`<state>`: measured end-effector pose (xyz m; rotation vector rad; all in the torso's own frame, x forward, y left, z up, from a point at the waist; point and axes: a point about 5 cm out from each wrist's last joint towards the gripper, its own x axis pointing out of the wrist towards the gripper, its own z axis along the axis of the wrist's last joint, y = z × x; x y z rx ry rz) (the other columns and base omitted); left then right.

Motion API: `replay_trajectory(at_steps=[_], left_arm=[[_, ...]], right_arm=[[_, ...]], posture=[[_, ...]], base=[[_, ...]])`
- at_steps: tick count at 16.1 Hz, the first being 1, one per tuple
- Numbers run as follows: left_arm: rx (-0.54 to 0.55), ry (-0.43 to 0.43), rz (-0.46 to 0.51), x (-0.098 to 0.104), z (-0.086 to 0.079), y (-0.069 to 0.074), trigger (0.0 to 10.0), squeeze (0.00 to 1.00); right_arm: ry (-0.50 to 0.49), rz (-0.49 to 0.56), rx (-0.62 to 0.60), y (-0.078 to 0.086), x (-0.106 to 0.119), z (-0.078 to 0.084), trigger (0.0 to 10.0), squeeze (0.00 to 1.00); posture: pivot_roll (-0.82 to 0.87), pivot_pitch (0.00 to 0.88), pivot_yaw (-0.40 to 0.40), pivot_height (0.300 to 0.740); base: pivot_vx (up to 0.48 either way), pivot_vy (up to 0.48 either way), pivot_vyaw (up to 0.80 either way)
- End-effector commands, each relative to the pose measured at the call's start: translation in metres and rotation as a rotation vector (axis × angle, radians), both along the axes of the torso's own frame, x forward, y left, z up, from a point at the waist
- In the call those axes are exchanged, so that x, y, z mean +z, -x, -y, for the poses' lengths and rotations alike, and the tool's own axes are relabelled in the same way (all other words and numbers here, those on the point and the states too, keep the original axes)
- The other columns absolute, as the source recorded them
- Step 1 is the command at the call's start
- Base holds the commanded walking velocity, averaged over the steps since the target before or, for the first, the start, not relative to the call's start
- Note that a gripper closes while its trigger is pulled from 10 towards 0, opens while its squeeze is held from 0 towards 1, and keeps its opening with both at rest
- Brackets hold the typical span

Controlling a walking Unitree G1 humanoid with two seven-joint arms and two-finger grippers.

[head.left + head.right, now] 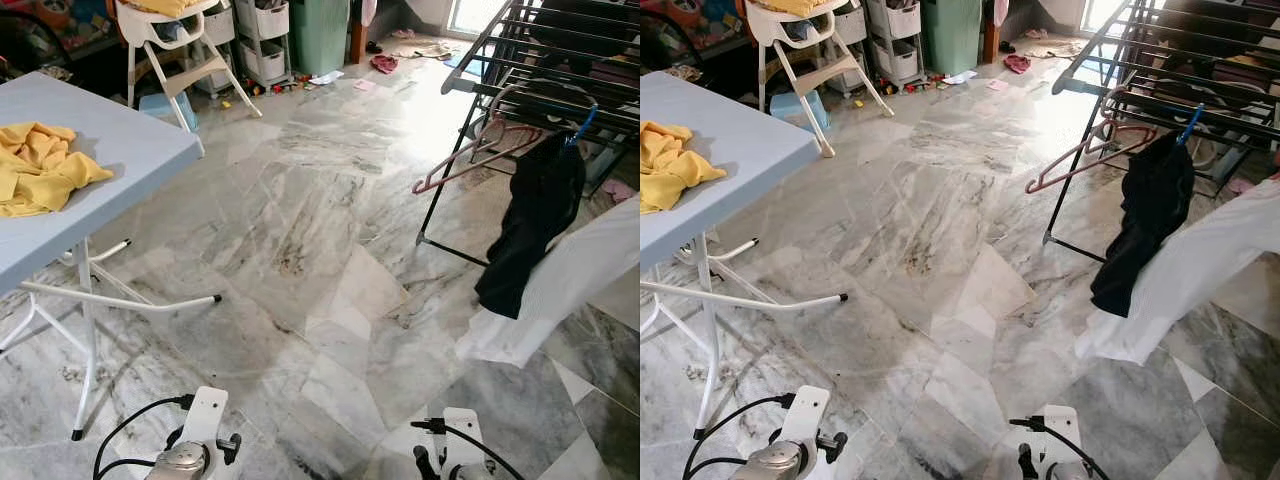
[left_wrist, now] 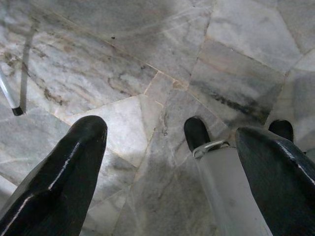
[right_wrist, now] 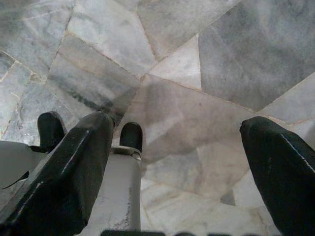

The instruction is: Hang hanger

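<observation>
Pink hanger (image 1: 470, 158) on rack (image 1: 560, 70), one black garment (image 1: 530, 225)

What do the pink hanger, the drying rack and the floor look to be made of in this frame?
Pink hanger: probably plastic, going by its uniform matte pink and thick, rounded bars. Drying rack: likely painted or coated metal, with thin, dark, straight rods and tube legs. Floor: polished marble or marble-look tile, grey-white veining, visible joints and glare from the window.
</observation>
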<state>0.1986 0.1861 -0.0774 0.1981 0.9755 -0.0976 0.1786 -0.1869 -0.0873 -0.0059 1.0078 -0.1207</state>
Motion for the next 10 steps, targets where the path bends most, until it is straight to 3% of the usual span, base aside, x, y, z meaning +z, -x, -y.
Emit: replay_trajectory(at_steps=[1,6,10], left_arm=[[0.009,-0.003,-0.011,0.000,-0.003,0.001,10.0,0.00],[0.078,0.039,-0.012,-0.002,-0.003,0.003,10.0,0.00],[0.074,0.058,-0.008,-0.001,-0.002,0.003,10.0,0.00]], right_arm=[[-0.011,-0.003,-0.019,0.000,0.000,-0.002,10.0,0.00],[-0.036,0.013,-0.078,-0.004,0.002,0.000,10.0,0.00],[-0.067,0.055,-0.083,-0.019,0.008,-0.009,10.0,0.00]], posture=[[-0.06,0.048,0.024,0.740],[-0.06,0.048,0.025,0.740],[-0.06,0.048,0.025,0.740]], base=[[0.000,0.000,0.00],[0.000,0.000,0.00],[0.000,0.000,0.00]])
